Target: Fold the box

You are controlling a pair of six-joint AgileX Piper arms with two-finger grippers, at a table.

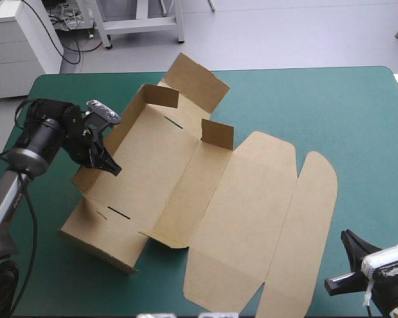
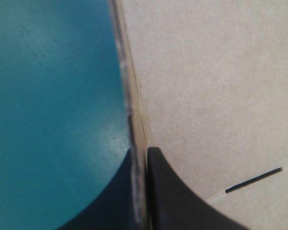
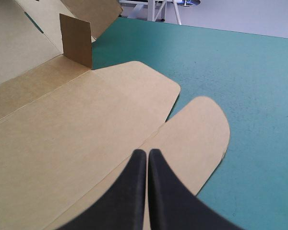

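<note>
Right tool [image 3: 147, 152] closed beside box [image 1: 186, 172]; left tool [image 2: 145, 150] clamps wall edge.

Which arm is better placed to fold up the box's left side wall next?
Left, probably. The left pincer is shut on the edge of that wall of the box; the right pincer is shut on nothing, beyond the lid flap on the opposite side.

Left arm [image 1: 43, 132]: grey tubular link, silver collar, black cylindrical wrist housing; left gripper [image 2: 140, 150] and right gripper [image 3: 147, 152]: each two broad matte black fins, curved, wide at base, tapering to narrow rounded tips.
</note>
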